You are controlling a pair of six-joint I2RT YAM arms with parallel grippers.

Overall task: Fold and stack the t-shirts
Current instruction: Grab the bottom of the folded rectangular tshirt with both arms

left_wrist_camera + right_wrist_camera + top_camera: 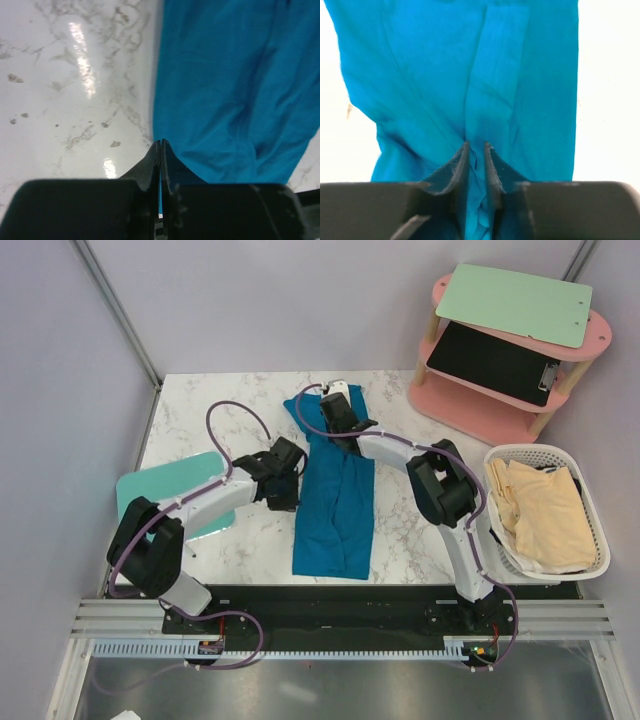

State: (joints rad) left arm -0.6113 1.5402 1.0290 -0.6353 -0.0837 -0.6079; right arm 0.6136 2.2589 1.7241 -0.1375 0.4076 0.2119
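Observation:
A deep teal-blue t-shirt (335,530) lies as a long, narrow strip down the middle of the marble table (200,410). My left gripper (293,485) is at the strip's left edge, about halfway along. In the left wrist view it (160,142) is shut and empty. My right gripper (338,425) is at the strip's far end. In the right wrist view it (475,145) is shut on a raised fold of the teal cloth (435,75). Pale cream-yellow t-shirts (545,510) lie bunched in the basket.
A white mesh basket (598,540) stands at the table's right edge. A pink shelf (470,405) at the back right carries a mint-green board (515,302) and a black clipboard (495,360). Another mint-green board (150,490) lies at the left, under the left arm.

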